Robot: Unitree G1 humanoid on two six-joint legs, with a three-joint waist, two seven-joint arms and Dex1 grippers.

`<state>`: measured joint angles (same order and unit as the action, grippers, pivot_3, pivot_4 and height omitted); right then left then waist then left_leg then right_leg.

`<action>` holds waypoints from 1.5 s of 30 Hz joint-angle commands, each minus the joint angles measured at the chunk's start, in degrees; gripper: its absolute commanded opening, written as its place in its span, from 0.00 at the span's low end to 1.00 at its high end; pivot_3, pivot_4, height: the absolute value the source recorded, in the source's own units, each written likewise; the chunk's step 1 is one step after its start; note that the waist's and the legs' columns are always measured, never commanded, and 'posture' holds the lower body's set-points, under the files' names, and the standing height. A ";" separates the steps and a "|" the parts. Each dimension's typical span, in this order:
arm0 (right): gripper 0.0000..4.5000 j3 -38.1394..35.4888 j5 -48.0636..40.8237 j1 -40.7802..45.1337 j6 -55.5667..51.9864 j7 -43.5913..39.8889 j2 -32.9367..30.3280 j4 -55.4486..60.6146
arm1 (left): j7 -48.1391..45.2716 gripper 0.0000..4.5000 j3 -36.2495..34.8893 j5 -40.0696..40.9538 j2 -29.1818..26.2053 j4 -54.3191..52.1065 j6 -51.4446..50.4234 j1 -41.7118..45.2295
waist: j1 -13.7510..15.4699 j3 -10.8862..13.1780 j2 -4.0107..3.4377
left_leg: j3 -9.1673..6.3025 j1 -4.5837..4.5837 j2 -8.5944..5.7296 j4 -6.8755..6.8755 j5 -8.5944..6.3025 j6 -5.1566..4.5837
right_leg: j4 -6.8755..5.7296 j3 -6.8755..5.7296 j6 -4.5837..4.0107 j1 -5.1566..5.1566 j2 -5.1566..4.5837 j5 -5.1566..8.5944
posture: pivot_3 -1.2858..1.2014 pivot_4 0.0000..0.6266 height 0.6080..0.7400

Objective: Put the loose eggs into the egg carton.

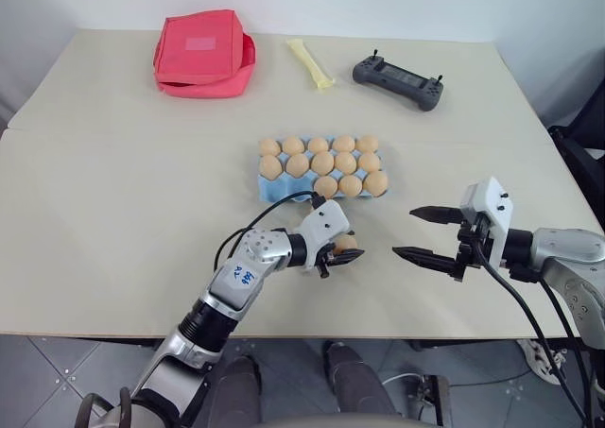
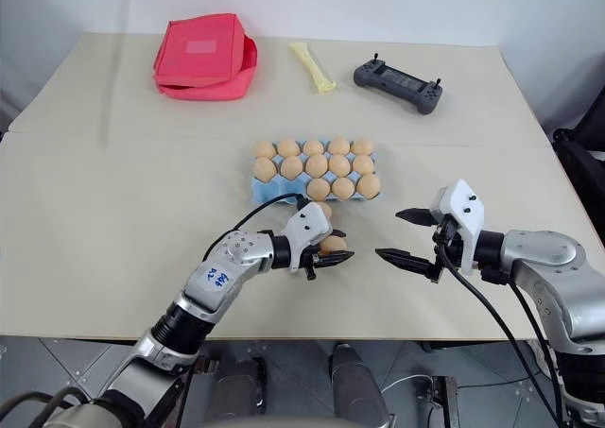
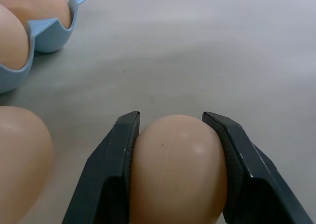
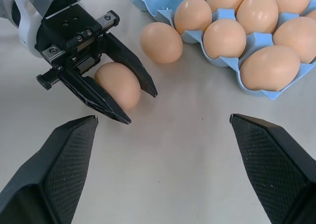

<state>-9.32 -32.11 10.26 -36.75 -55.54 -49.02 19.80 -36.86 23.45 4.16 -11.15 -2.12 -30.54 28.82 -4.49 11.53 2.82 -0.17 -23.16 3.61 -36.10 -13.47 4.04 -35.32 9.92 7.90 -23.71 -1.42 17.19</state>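
Left gripper [image 4: 129, 103] is pinching a smooth tan-orange egg [image 4: 118, 85] on the beige table [image 1: 113, 201], fingers [image 3: 106, 169] clamped across its short sides, long axis running along them. Light blue moulded egg carton [image 1: 269, 190] lies just beyond, past a second loose egg [image 4: 161, 42] that sits just beside its near edge. Near row's left cups are empty; the other cups visible hold eggs. Right gripper [image 1: 430, 234] hangs spread wide, holding nothing, to the right of the held egg.

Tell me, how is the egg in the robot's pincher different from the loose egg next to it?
The pinched egg sits squeezed between the left gripper's black fingers; the loose egg lies free. The loose egg rests by the egg carton; the pinched egg is farther away. Both are tan, smooth and alike in size.
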 commanded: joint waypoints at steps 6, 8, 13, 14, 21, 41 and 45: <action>1.00 -2.41 -0.80 -0.21 0.36 -0.57 -1.53 0.93 | 1.77 0.37 -5.48 5.46 3.65 -12.09 -3.33 1.97 | 0.21 0.00 0.00 | 0.00 -0.01 0.00 -0.02 0.00 0.00 | 0.00 0.00 0.01 0.00 0.00 0.00 | 0.52 0.24 1.00; 1.00 -2.43 -0.82 -0.14 0.40 -0.57 -1.63 0.76 | 3.18 0.37 -7.17 5.91 3.97 -13.63 -5.47 2.65 | 0.23 0.00 0.00 | 0.00 0.00 0.00 -0.02 0.00 0.00 | 0.00 0.00 0.01 0.01 0.00 -0.01 | 0.52 0.24 1.00; 1.00 -1.94 -0.67 0.16 0.57 -0.54 -1.42 0.25 | 9.38 0.37 -12.42 4.40 3.99 -12.94 -6.62 4.88 | -0.06 0.00 -0.01 | -0.01 0.03 0.00 -0.03 0.01 -0.02 | -0.01 0.00 0.05 0.02 0.00 -0.03 | 0.52 0.24 1.00; 1.00 -1.88 -0.65 0.21 0.61 -0.57 -1.39 0.15 | 10.77 0.37 -13.38 4.12 4.12 -12.48 -6.99 5.37 | 0.02 0.00 0.00 | -0.01 0.03 0.00 -0.04 0.01 -0.02 | -0.01 0.00 0.06 0.03 0.00 -0.03 | 0.52 0.24 1.00; 1.00 -0.68 -0.21 1.31 1.25 -0.88 -0.97 -1.28 | 16.94 0.37 -15.96 0.95 2.59 -8.27 -7.54 6.27 | 0.12 0.00 0.00 | -0.03 0.01 -0.03 -0.04 0.02 -0.02 | 0.00 0.00 0.14 0.03 0.00 -0.07 | 0.52 0.24 1.00; 1.00 -0.61 0.59 2.28 1.99 -2.58 -1.35 -3.18 | 19.10 1.00 -15.38 0.66 1.08 -10.25 -11.45 4.83 | 0.06 0.00 0.00 | -0.03 0.00 -0.03 0.00 0.00 0.00 | 0.00 0.00 0.30 0.02 0.00 -0.16 | 0.52 0.24 1.00; 1.00 -0.60 0.63 2.54 2.25 -2.96 -1.23 -3.63 | 15.07 1.00 -19.24 7.74 1.84 -17.61 -11.21 2.09 | 0.09 0.00 -0.01 | -0.03 -0.01 -0.03 0.03 0.00 0.00 | 0.01 0.00 0.80 0.01 0.00 -0.43 | 0.52 0.24 1.00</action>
<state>-9.19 -31.47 12.15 -35.77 -58.06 -49.63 15.52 -19.78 6.66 7.73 -9.84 -13.75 -42.12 31.46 -4.40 11.52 2.82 -0.19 -23.17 3.58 -36.06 -13.48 4.05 -35.31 9.91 8.72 -23.70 -1.42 16.75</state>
